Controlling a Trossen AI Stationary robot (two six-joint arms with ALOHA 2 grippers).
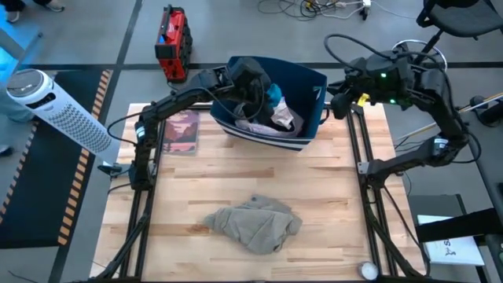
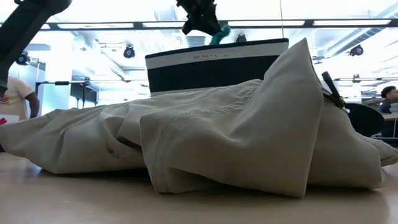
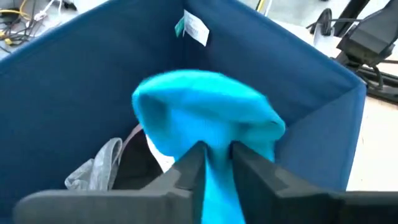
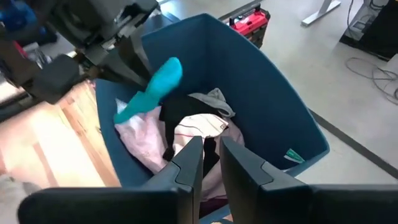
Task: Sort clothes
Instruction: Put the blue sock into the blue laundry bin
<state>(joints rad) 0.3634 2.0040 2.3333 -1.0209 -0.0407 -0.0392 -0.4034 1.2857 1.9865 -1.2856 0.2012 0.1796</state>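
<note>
My left fingers [image 3: 216,163] were positioned over the navy bin [image 1: 314,86] at the far side of the bench [image 1: 236,181]. They were clamped on a teal garment [image 3: 205,112], which bulged out beyond the fingertips and hung above the bin's contents. In the right wrist view the same teal garment [image 4: 152,90] hung from my left fingers above the pile.

My right fingers [image 4: 211,163] were held above the bin's right-hand side, pointing down into it. They stood close together with only a narrow gap between them, and nothing was gripped in that gap.

Inside the bin lay several garments in a loose pile:
- a pale pink garment [image 4: 146,146] against the wall nearest the bench centre;
- a black garment [image 4: 180,115] across the middle;
- a grey garment [image 4: 214,99] toward the far wall.

A white tag [image 3: 194,28] hung on the bin's inner wall.

A grey-beige garment [image 1: 255,222] lay crumpled on the near half of the bench, well apart from the bin. A flat pink-covered book [image 1: 181,132] lay on the bench just left of the bin.
</note>
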